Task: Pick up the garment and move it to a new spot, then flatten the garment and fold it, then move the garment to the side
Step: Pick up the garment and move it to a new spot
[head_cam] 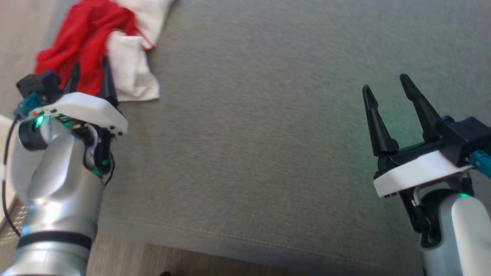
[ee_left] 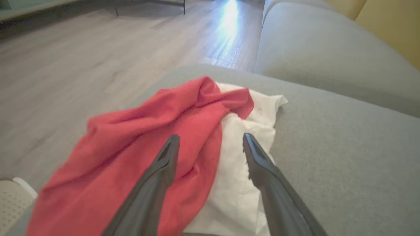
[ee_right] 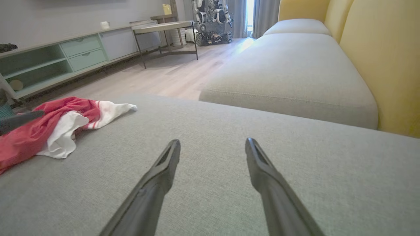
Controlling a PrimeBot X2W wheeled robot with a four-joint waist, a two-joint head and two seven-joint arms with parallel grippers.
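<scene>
Step 1 in hand: the pick-up, grasp not yet made. My L gripper hovers w/ fingers apart, nothing btw them. The crumpled red-and-white cloth garment lies just ahead of and below its tips, red under one finger, white under the other, near the edge of the grey fabric sofa cushion. R gripper is spread too, empty, over bare cushion, garment well off to its left. Next move, I reckon: drop the L tips into the bunched cloth, close on a thick fold, lift clear, carry twd the open cushion by the R gripper.
</scene>
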